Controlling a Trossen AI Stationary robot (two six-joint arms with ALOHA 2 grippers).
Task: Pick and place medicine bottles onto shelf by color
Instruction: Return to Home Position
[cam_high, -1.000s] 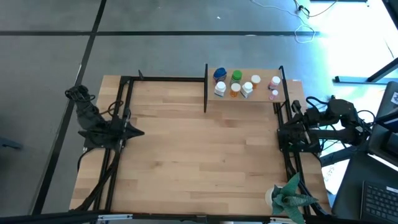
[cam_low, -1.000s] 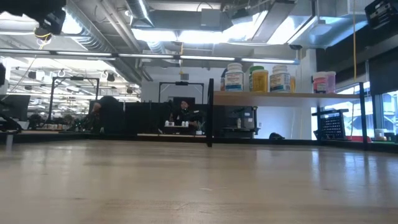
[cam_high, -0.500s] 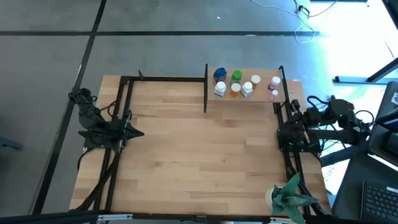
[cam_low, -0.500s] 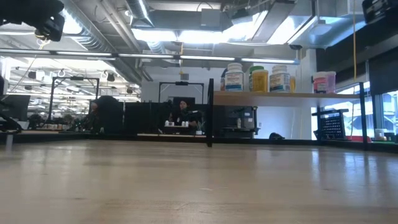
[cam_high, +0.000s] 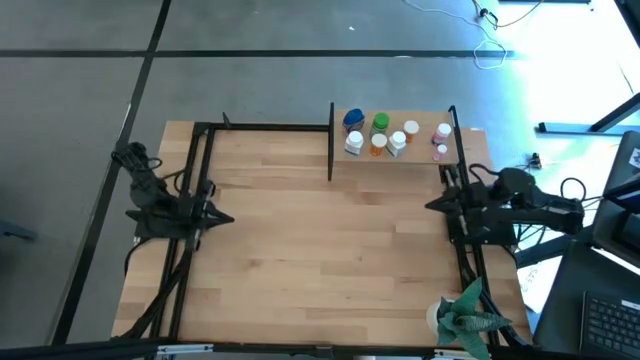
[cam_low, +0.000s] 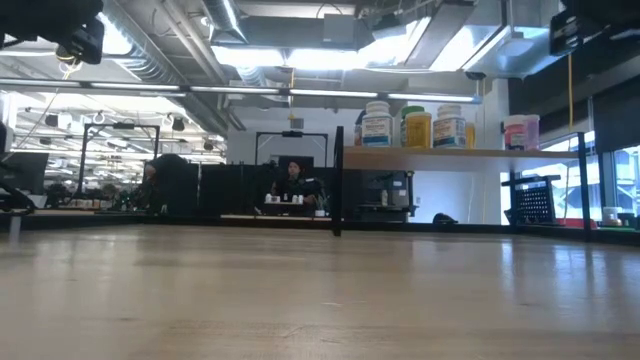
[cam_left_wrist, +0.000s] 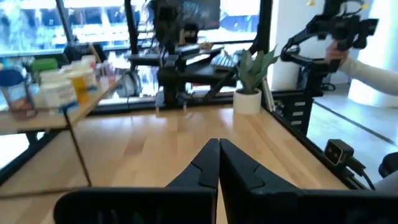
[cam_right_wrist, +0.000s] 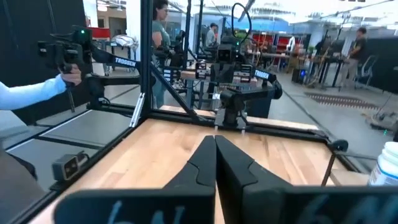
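Eight tiny cylindrical medicine bottles (cam_high: 377, 145), blue, green, orange, pink and white, stand on the small rectangular light wood shelf (cam_high: 422, 152) with black uprights, at one o'clock on the big wooden tabletop (cam_high: 320, 250). The left gripper (cam_high: 224, 216) at nine o'clock and the right gripper (cam_high: 432, 205) at three o'clock have fingers pressed together, holding nothing

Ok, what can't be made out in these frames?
Printed labels on the small cylindrical medicine bottles: too small in the high view, blurred in the left wrist view.
Small pink bottles: overlapping in the low view, count unclear there.
White cylindrical bottle: cut off by the right wrist view's edge.
Left arm and right arm: cut off by the low view's top edge.
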